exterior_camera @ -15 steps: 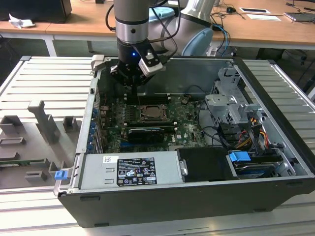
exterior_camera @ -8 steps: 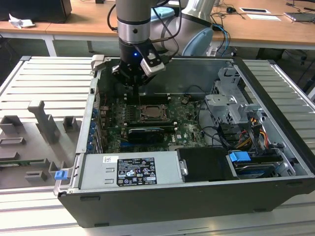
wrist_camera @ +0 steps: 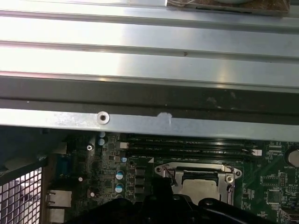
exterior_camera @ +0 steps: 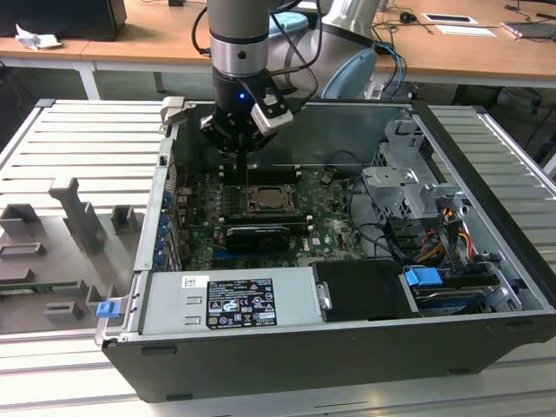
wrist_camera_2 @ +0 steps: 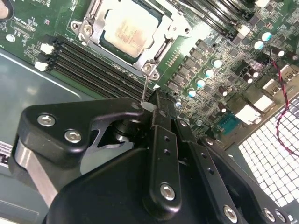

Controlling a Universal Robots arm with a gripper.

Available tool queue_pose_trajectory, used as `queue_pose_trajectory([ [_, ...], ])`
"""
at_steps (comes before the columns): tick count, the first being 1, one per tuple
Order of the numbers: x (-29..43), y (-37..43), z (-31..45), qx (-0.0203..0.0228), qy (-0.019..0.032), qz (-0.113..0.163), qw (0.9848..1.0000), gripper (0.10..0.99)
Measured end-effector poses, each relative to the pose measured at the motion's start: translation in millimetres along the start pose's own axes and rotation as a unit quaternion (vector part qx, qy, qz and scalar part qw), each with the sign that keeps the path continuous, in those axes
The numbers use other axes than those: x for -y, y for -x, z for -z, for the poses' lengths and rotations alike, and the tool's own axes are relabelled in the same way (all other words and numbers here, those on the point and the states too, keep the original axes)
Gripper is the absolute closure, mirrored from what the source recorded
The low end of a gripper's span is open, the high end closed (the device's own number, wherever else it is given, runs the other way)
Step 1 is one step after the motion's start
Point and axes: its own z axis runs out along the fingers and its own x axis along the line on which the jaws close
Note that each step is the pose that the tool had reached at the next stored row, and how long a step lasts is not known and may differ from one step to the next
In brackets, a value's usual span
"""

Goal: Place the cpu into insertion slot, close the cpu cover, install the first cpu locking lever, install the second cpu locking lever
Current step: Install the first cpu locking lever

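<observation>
The cpu (wrist_camera_2: 127, 27), pale silvery-beige, lies in the insertion slot (exterior_camera: 274, 201) on the green motherboard. The silver cpu cover (wrist_camera_2: 169, 29) lies flat around it, so the chip shows through the cut-out; the cpu (wrist_camera: 200, 187) and cover (wrist_camera: 164, 170) show the same way in the first wrist view. A thin wire locking lever (wrist_camera_2: 145, 86) rises from the socket's corner to my black gripper (wrist_camera_2: 156, 99), whose fingers are together. The lever's end lies against the fingertips; I cannot tell whether it is pinched. In the exterior view the gripper (exterior_camera: 239, 165) hangs just behind the socket.
Long black memory slots (wrist_camera_2: 93, 65) run beside the socket. A black graphics card (exterior_camera: 254, 234) lies in front of it, then the power supply (exterior_camera: 234, 300). A drive cage (exterior_camera: 408, 174) and cables fill the exterior view's right. The case's metal edge (wrist_camera: 140, 123) is close by.
</observation>
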Motion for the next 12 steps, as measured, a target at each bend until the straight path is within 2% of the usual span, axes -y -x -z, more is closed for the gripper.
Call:
queue_pose_trajectory([
  [12,1.0,18.5,-1.1,0.0000,-0.0001,0.000,1.0000,0.980],
])
